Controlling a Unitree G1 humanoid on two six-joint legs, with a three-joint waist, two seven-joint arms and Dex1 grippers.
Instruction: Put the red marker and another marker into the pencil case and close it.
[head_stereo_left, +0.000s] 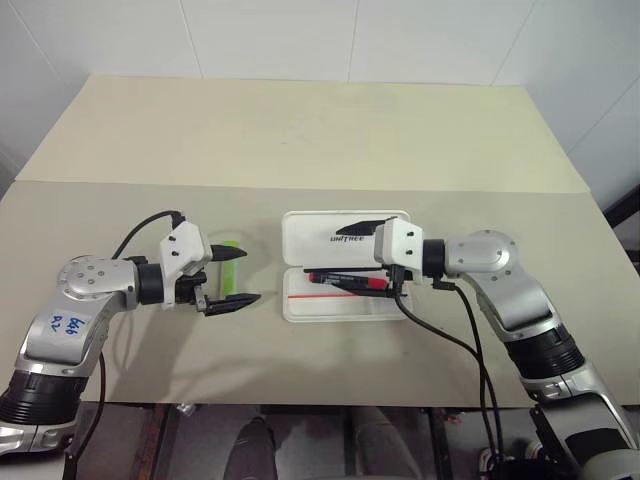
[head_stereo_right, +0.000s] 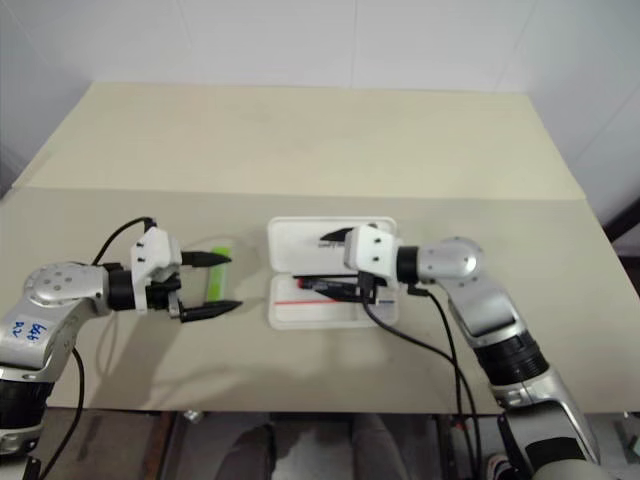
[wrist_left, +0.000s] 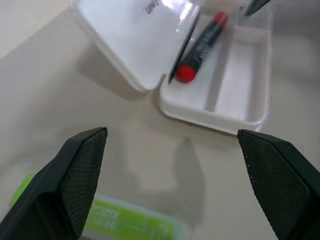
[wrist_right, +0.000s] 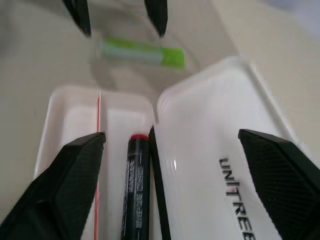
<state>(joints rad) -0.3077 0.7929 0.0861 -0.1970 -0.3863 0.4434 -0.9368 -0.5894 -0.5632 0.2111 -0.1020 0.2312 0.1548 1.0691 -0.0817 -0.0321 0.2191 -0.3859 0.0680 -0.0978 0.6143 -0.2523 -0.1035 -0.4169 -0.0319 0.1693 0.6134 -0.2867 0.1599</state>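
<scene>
Left eye view: the pencil case (head_stereo_left: 340, 240) is seen lying open near the middle of the beige table (head_stereo_left: 300, 130), its lid folded back toward 12 o'clock and its tray toward 6 o'clock. The red marker (head_stereo_left: 345, 280) is laid lengthwise in the tray, close to the hinge. The right gripper (head_stereo_left: 362, 255) is held over the case with its fingers spread wide apart; nothing is gripped between them, and the marker is seen lying free in the tray below. One finger is poised over the lid near the lettering, the other over the tray.

Well out at 9 o'clock from the case, the lime-green marker (head_stereo_left: 230, 270) is found resting on the table. The left gripper (head_stereo_left: 232, 275) is positioned around it, one finger at the marker's 12 o'clock end and the other at its 6 o'clock end. Its fingers are likewise spread wide, and in the left wrist view the green marker (wrist_left: 130, 220) is shown lying on the table beneath them, not clasped.
</scene>
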